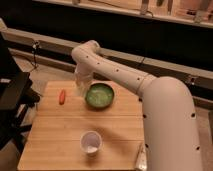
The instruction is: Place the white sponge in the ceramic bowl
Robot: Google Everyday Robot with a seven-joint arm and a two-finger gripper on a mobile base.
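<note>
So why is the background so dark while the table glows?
Camera view: the light seems aimed at the wooden table, the wall behind is dark; the gripper, just left of the ceramic bowl, is lit too; a faint shadow lies beside the white cup.

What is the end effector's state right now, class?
End effector: closed, above the table beside the green ceramic bowl; whether it holds anything cannot be told.

1. You see the table at the centre, with a chair off its left edge.
2. At the back of the table sits the ceramic bowl; a small oblong item lies to its left, apart from it.
3. The gripper hangs between those 2, just beside the bowl's left rim.
4. The cup stands near the front edge, well before the bowl.
5. A bottle lies at the front right edge, right of the cup.
</note>
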